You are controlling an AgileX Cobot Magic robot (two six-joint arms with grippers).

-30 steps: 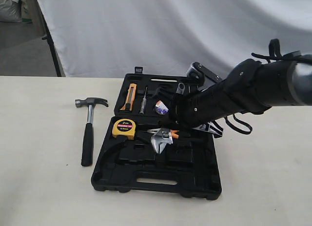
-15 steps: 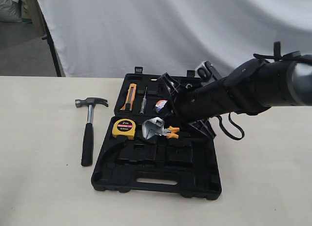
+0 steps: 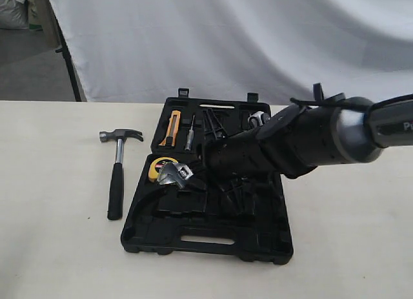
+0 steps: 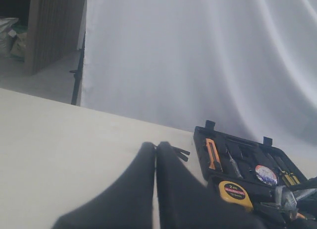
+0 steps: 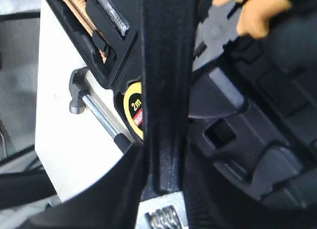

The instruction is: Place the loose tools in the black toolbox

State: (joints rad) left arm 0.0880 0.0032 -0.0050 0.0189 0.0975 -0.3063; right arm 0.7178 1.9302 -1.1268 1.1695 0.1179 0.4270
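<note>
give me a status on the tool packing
Left gripper shut, empty. Right gripper shut on the adjustable wrench, over the black toolbox, head by the yellow tape measure. Hammer on the table.

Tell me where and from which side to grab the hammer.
Grip the hammer midway along its black handle, probably straight down from above, jaws across its width: it lies flat on the table, apart from the toolbox, both long sides free.
</note>
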